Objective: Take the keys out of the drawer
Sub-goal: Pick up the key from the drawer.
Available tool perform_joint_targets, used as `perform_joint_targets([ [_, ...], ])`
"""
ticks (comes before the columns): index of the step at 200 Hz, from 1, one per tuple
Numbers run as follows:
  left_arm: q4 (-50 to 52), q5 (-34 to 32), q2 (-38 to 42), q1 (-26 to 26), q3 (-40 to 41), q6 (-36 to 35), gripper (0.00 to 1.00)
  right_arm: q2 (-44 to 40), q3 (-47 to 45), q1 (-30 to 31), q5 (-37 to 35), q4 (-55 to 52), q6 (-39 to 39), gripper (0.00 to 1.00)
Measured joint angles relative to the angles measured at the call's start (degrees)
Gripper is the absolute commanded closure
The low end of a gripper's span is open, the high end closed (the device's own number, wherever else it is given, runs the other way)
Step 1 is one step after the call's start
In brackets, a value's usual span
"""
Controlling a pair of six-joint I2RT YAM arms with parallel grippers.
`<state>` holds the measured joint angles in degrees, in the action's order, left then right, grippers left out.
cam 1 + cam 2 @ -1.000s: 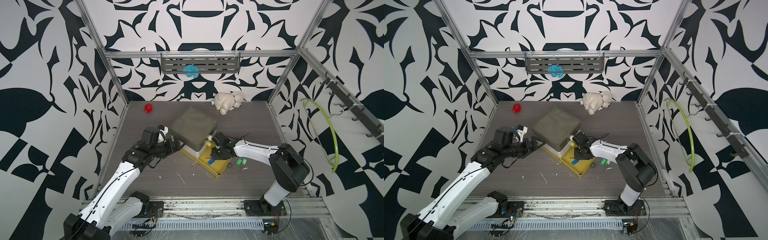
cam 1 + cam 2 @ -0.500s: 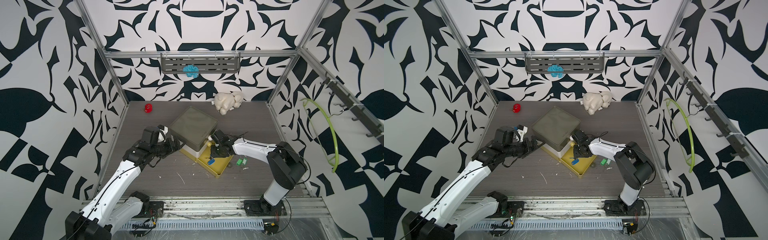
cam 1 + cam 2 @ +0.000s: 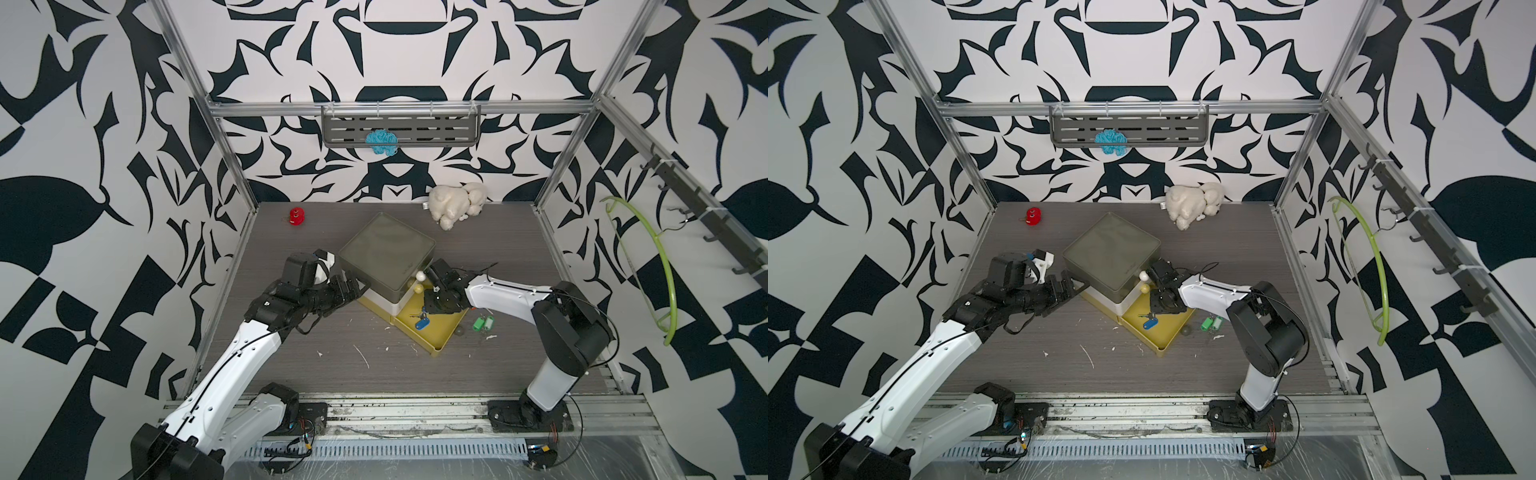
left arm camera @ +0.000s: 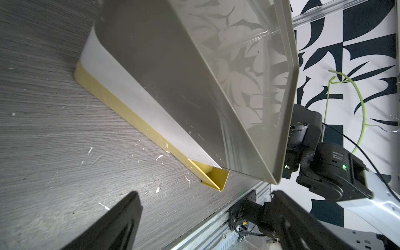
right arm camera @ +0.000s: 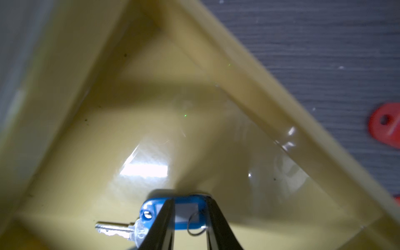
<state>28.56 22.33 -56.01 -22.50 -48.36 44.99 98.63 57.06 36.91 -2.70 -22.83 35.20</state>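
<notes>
The yellow bottom drawer (image 3: 441, 343) (image 3: 1169, 338) stands pulled out of a small drawer unit with a grey top (image 3: 386, 253). A key with a blue tag (image 3: 422, 323) (image 3: 1149, 323) (image 5: 184, 213) lies on the drawer floor. My right gripper (image 3: 429, 311) (image 5: 190, 207) reaches down into the drawer. Its jaws are narrowly open right over the blue tag, and one finger crosses the tag. Keys with green tags (image 3: 484, 323) (image 3: 1212, 323) lie on the table right of the drawer. A red tag (image 5: 387, 127) lies outside the drawer wall. My left gripper (image 3: 353, 291) (image 4: 205, 216) is open and empty beside the unit's left corner.
A white plush toy (image 3: 457, 203) lies at the back wall and a round red toy (image 3: 297, 216) at the back left. A blue yarn ball (image 3: 381, 142) hangs on the wall shelf. A green hanger (image 3: 660, 266) hangs on the right. A small knob sits on the drawer's front.
My right gripper shifted slightly toward the drawer unit inside the drawer and its jaws narrowed. The blue-tagged key has not moved. The left arm is unchanged.
</notes>
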Motion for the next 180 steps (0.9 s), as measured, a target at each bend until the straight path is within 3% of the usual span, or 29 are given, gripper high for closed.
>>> perform_joint_targets([
  [27,0.0,0.0,0.0,0.0,0.0,0.1,0.01,0.0,0.0,-0.1,-0.2,-0.4,-0.4,0.76],
  [52,0.0,0.0,0.0,0.0,0.0,0.2,0.01,0.1,0.0,-0.2,-0.4,-0.8,-0.8,0.88],
  [107,-0.1,0.0,0.1,0.0,0.0,0.4,0.01,0.0,0.3,-0.3,-0.4,-1.9,-0.8,1.0],
  [180,-1.6,0.7,-1.5,0.0,0.0,0.6,0.01,-5.9,0.3,-1.1,1.9,-5.4,-0.3,1.0],
])
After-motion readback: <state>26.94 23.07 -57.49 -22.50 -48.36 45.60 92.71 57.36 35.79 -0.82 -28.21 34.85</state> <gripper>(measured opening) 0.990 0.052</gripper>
